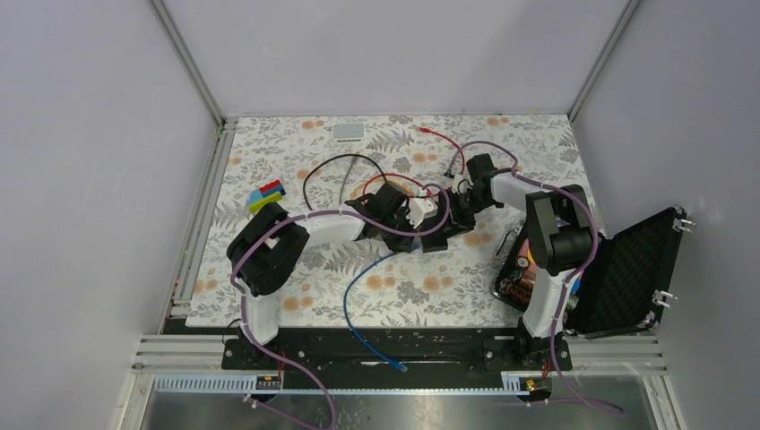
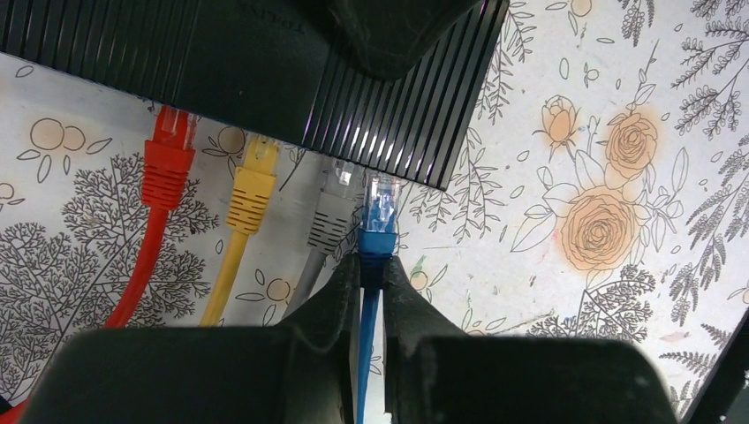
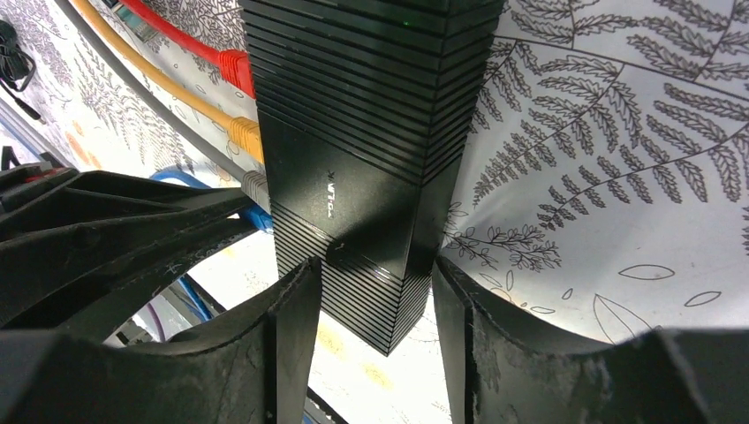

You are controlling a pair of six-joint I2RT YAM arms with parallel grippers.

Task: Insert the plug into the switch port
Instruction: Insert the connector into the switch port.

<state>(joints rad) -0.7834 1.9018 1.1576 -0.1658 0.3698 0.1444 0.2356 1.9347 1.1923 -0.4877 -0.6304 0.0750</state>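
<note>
At the middle of the flower-patterned table (image 1: pixel 269 161), the blue plug (image 2: pixel 380 216) is pinched by its boot between the closed fingers (image 2: pixel 340 291) of the left gripper (image 2: pixel 372 272). Its clear tip is set against the lower edge of the switch (image 2: pixel 247 71), close to that box's right corner. Whether the tip is seated in a socket cannot be told, since the openings are hidden by the edge. Just to the plug's left, a grey plug (image 2: pixel 333 212), a yellow plug (image 2: pixel 252 190) and a red plug (image 2: pixel 168 163) are lined up side by side along the same edge, each tucked in under it. The switch, a black ribbed box, is being closed on at its narrow end by the right gripper (image 3: pixel 375 322), with one finger on each side. From above, both grippers are seen tip to tip, and the blue cable (image 1: pixel 363 296) is trailed from them toward the near edge. Farther out, an open black case (image 1: pixel 627 269) is laid at the right edge, coloured blocks (image 1: pixel 266 195) at the left, and a small white box (image 1: pixel 349 131) near the far wall.
</note>
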